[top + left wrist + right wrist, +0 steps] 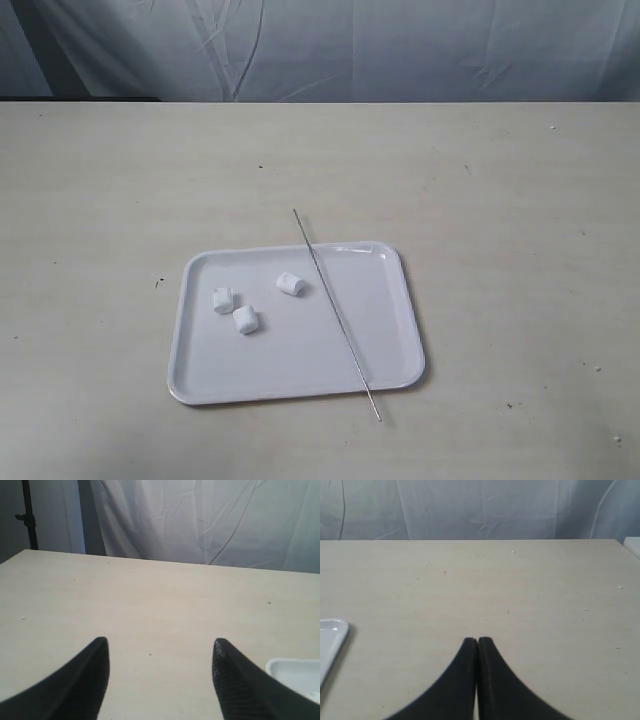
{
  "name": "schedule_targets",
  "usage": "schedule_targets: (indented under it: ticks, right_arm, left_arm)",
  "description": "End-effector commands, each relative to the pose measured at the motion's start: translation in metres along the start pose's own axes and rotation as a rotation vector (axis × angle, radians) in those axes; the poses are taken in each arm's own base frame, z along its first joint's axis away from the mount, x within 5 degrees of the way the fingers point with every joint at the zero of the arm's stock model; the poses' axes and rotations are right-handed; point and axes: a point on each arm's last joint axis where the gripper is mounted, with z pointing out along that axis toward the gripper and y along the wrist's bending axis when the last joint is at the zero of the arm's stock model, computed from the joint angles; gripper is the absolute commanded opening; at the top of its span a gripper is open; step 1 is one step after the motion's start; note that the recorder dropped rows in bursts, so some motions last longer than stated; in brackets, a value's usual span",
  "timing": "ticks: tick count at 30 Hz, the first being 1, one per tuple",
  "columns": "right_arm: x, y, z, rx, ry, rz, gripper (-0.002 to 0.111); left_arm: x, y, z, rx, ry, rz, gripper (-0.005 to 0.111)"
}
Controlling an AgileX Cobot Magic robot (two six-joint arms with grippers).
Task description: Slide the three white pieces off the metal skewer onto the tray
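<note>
Left gripper [160,640] apart, right gripper [478,640] together and empty; 3 probably soft, light white pieces [245,320] lie on the tray [300,365] at lower centre of frame, off the stiff, likely slippery metal skewer [335,312] crossing it, best pinched at an overhanging end.

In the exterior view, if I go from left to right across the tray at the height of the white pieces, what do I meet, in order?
tray's left rim → left white piece → middle white piece → right white piece → metal skewer → tray's right rim
</note>
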Motion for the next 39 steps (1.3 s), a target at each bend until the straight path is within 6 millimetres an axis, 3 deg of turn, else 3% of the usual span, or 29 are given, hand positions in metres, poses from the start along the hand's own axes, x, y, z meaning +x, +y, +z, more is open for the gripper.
schedule_targets:
  ticks: [1, 39]
  right_arm:
    - [0.0007, -0.0004, 0.0006, 0.006, 0.004, -0.003, -0.001]
    - [0.0027, -0.0006, -0.0014, 0.013, 0.009, 0.01, -0.001]
  left_arm:
    - [-0.0004, 0.0008, -0.0003, -0.01, -0.01, -0.022, 0.057]
    - [-0.0007, 0.0024, -0.0003, -0.028, -0.012, 0.058, 0.057]
